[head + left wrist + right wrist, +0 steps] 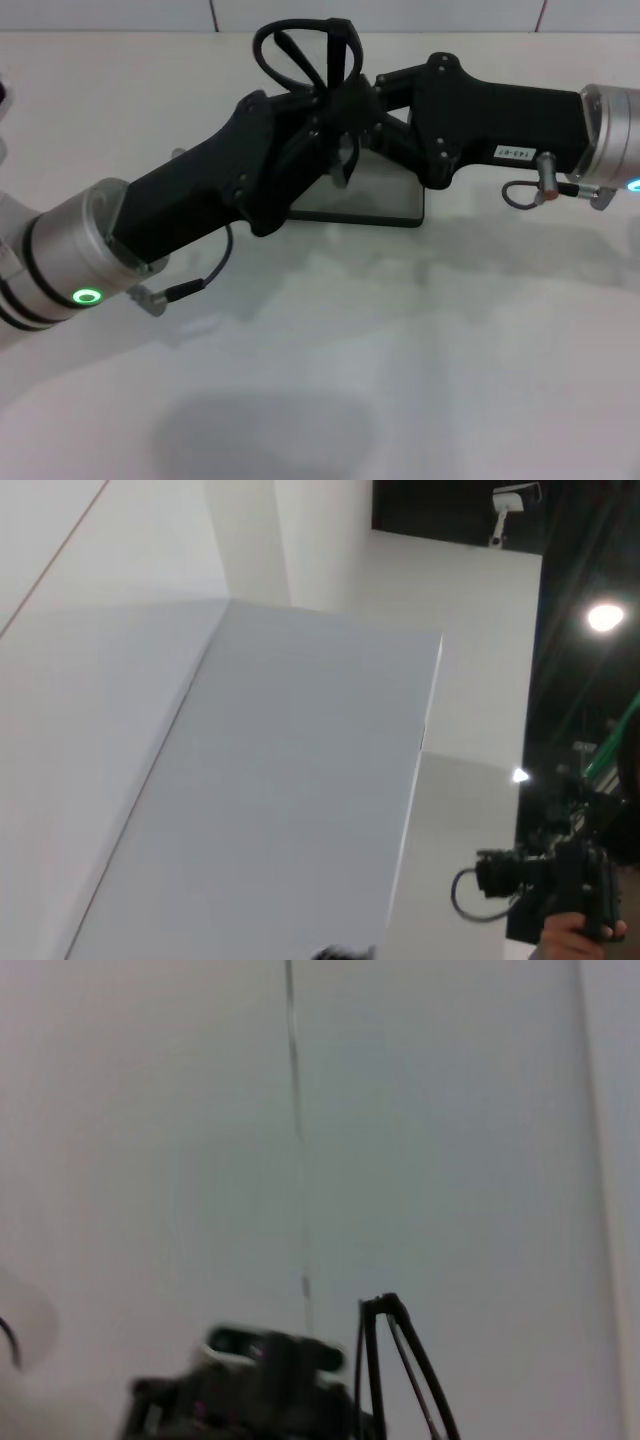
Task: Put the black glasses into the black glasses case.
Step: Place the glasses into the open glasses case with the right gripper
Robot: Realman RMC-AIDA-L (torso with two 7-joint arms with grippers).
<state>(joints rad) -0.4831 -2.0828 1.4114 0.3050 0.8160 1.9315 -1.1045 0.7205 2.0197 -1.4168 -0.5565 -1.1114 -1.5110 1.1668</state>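
The black glasses (297, 52) stand upright in the air at the back middle of the table, lenses to the left and temple arms (392, 1360) to the right. Both grippers meet on them. My right gripper (352, 100) reaches in from the right and is shut on the lower part of the frame. My left gripper (322, 122) comes up from the lower left and touches the same spot; its grip is hidden. The black glasses case (365, 203) lies open on the table right below the two grippers, grey lining up and partly covered by them.
The white table (330, 380) stretches out in front of the case. A white wall (420, 12) runs close behind the glasses. The left wrist view shows walls, a ceiling light (604, 616), a distant camera (540, 880) and a person's hand holding a black device.
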